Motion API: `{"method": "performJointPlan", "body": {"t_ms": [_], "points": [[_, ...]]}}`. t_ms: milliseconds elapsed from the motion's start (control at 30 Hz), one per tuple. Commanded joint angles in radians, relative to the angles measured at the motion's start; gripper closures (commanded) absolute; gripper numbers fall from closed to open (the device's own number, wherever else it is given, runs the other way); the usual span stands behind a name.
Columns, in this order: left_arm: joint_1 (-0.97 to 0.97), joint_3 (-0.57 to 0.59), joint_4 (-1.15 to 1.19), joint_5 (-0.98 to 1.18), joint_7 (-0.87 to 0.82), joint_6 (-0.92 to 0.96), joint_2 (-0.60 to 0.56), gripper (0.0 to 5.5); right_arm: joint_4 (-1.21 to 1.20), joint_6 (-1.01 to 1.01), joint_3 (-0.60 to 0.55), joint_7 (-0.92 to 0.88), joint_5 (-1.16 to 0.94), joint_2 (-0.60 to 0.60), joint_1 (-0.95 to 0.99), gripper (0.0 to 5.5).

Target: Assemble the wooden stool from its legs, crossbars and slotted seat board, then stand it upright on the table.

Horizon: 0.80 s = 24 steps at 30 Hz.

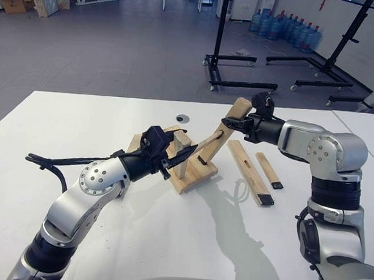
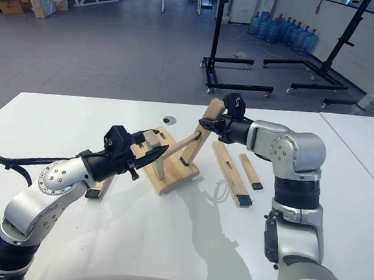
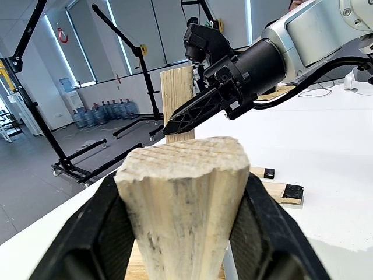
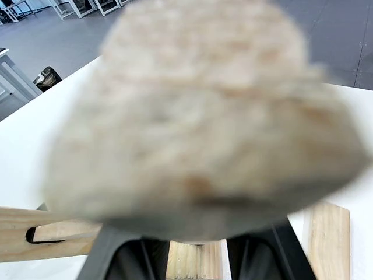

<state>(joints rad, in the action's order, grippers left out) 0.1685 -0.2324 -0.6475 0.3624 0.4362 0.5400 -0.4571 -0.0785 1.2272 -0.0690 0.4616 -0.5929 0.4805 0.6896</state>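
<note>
Here the seat board (image 1: 194, 174) lies flat on the table (image 1: 78, 118). The upright leg (image 1: 182, 154) stands on it, clamped in the left gripper (image 1: 170, 159). The tilted leg (image 1: 226, 135) leans with its top toward the robot's right. The right gripper (image 1: 235, 123) grips it there, so this arm probably must straighten it.

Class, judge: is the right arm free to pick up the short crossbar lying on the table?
Probably not: the right end effector is shut on a tilted leg, though the crossbar lies unobstructed.
</note>
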Motion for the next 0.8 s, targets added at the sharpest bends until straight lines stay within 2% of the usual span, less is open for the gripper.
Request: {"method": "performJointPlan", "body": {"t_ms": [33, 267, 400, 500, 667, 800], "points": [[-0.030, -0.090, 0.073, -0.028, 0.023, 0.073, -0.002, 3.51, -0.010, -0.028, 0.435, 0.116, 0.100, 0.065, -0.254, 4.50], [-0.023, -0.091, 0.075, -0.024, 0.029, 0.072, -0.008, 3.51, -0.082, -0.031, 0.456, 0.079, 0.065, 0.054, -0.341, 4.50], [-0.019, -0.093, 0.075, -0.024, 0.033, 0.073, -0.012, 3.51, -0.091, 0.022, 0.368, 0.033, 0.003, -0.001, -0.319, 4.50], [0.009, -0.154, 0.101, -0.133, 0.011, 0.045, -0.034, 3.51, -0.090, 0.057, 0.315, 0.005, -0.045, -0.029, -0.285, 4.50], [0.066, -0.214, 0.154, -0.223, -0.027, 0.031, -0.001, 3.51, -0.123, 0.043, 0.362, 0.005, -0.054, 0.007, -0.278, 4.50], [0.086, -0.167, 0.161, -0.150, -0.044, 0.110, 0.040, 3.51, -0.140, 0.041, 0.379, -0.002, -0.059, 0.010, -0.300, 4.50]]}}
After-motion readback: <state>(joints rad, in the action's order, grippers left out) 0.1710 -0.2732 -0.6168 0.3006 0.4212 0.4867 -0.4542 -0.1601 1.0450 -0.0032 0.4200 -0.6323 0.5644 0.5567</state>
